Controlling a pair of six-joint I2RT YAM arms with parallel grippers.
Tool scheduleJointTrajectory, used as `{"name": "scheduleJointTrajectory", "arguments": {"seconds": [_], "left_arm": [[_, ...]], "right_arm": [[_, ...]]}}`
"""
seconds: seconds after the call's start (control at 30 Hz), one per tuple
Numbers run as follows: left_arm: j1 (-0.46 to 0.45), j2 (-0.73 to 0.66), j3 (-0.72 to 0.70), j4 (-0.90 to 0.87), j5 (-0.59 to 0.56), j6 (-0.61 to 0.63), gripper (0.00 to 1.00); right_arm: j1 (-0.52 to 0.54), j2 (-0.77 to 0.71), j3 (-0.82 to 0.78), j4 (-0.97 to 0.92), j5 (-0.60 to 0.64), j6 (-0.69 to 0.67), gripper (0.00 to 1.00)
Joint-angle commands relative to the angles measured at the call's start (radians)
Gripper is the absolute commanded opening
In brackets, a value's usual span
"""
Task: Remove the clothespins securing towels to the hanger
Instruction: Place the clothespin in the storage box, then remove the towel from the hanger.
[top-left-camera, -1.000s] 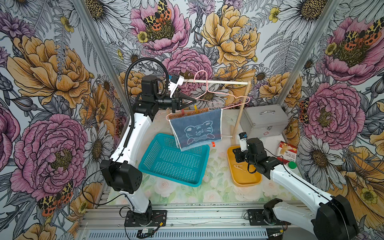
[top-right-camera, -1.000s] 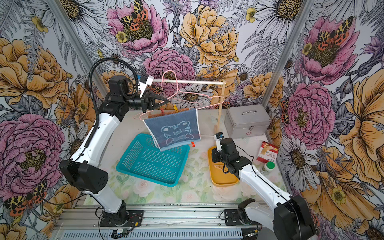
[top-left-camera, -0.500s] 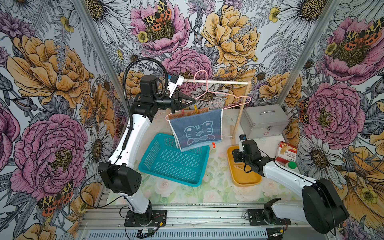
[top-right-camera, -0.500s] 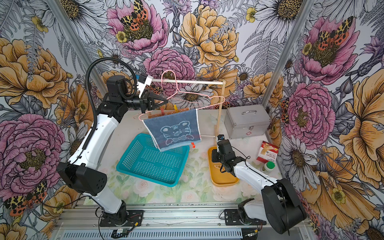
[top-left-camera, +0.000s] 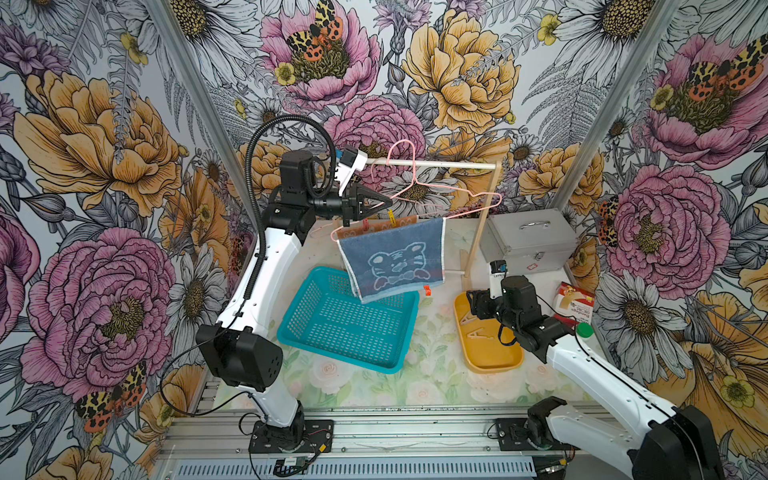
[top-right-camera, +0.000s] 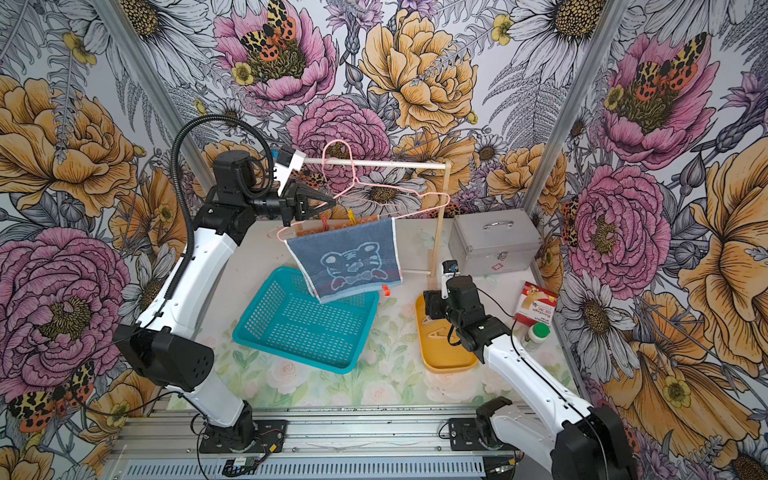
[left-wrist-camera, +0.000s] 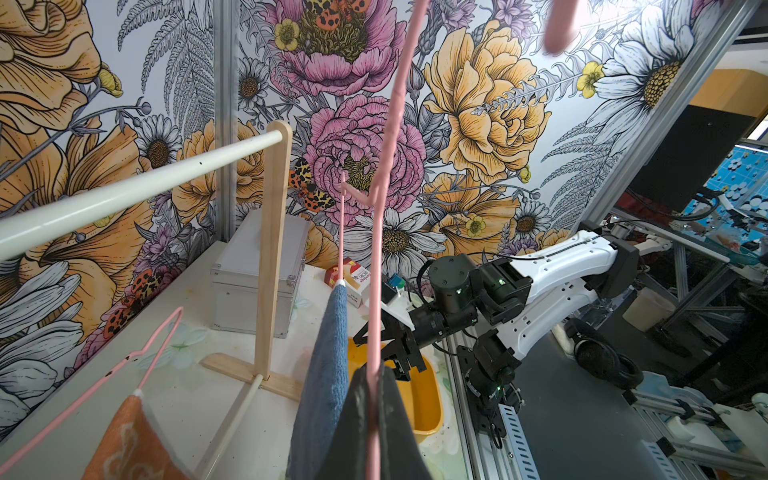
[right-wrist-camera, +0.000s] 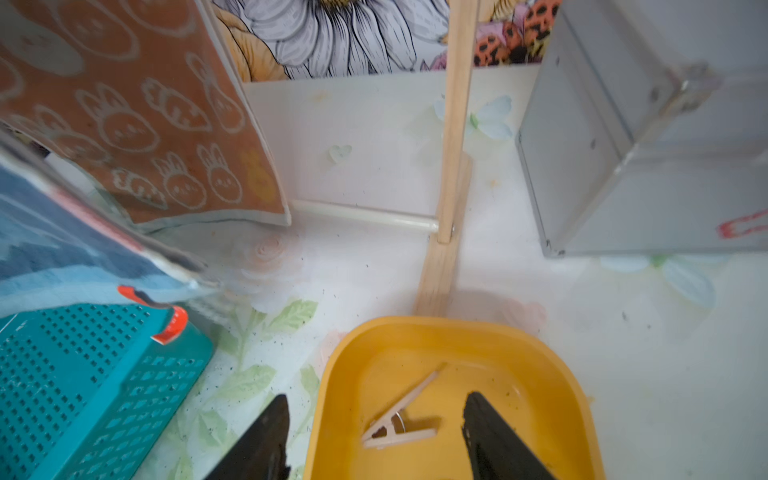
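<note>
the only print in the scene sits on the small red and white box (top-left-camera: 575, 301) by the right wall, and it is too small to read. the grey metal case (top-left-camera: 528, 241) carries a small red mark on its front, with no letters to make out. the blue towel (top-left-camera: 395, 257) shows a pale tiger face, and the red tag (right-wrist-camera: 170, 326) at its lower corner is too blurred to read. the orange towel (right-wrist-camera: 124, 112) behind it is covered in white bunny outlines.

the left arm rises steeply from its base and its wrist levels out beside the white rail (top-left-camera: 449, 165). the left gripper (top-left-camera: 388, 203) points sideways along the rail, and in its wrist view the jaws are pinched onto the pink wire of the hanger (left-wrist-camera: 388, 166).

the right arm reaches low across the table. the right gripper (right-wrist-camera: 378, 397) hangs over the far end of the yellow tray (right-wrist-camera: 436, 322) with its jaws wide apart and nothing between them.

a yellow clothespin (top-left-camera: 390, 216) and a red clothespin (top-left-camera: 365, 225) grip the top edge of the towels. a wooden clothespin (right-wrist-camera: 405, 402) lies in the tray under the parted jaws, and in both top views a second wooden clothespin (top-left-camera: 474, 332) lies just beside it. a teal basket (top-left-camera: 291, 320) sits below the blue towel.
</note>
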Motion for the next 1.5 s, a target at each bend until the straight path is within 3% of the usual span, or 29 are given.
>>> {"name": "scheduleJointTrajectory", "arguments": {"seconds": [0.0,0.23,0.57,0.83,1.0,1.17,1.47], "left_arm": [[0.001,-0.059,-0.005,0.006,-0.008,-0.013,0.0],[-0.009,-0.068,-0.023,0.006,-0.009,-0.012,0.0],[-0.017,-0.074,-0.065,0.005,-0.024,-0.002,0.0],[-0.01,-0.075,-0.057,0.004,-0.014,0.0,0.0],[-0.002,-0.069,-0.057,0.004,-0.015,0.002,0.0],[-0.001,-0.054,-0.046,0.004,-0.018,0.0,0.0],[0.048,-0.006,-0.015,0.005,-0.035,-0.017,0.0]], "right_arm": [[0.022,-0.043,0.085,-0.028,-0.084,-0.062,0.61],[0.05,-0.036,0.196,-0.005,-0.218,-0.12,0.5],[0.057,0.124,0.337,0.063,-0.34,-0.163,0.46],[0.068,0.24,0.424,0.085,-0.354,-0.197,0.37],[0.074,0.263,0.45,0.087,-0.368,-0.199,0.23],[0.09,0.26,0.454,0.086,-0.357,-0.199,0.01],[0.109,0.19,0.442,0.018,-0.329,-0.198,0.0]]}}
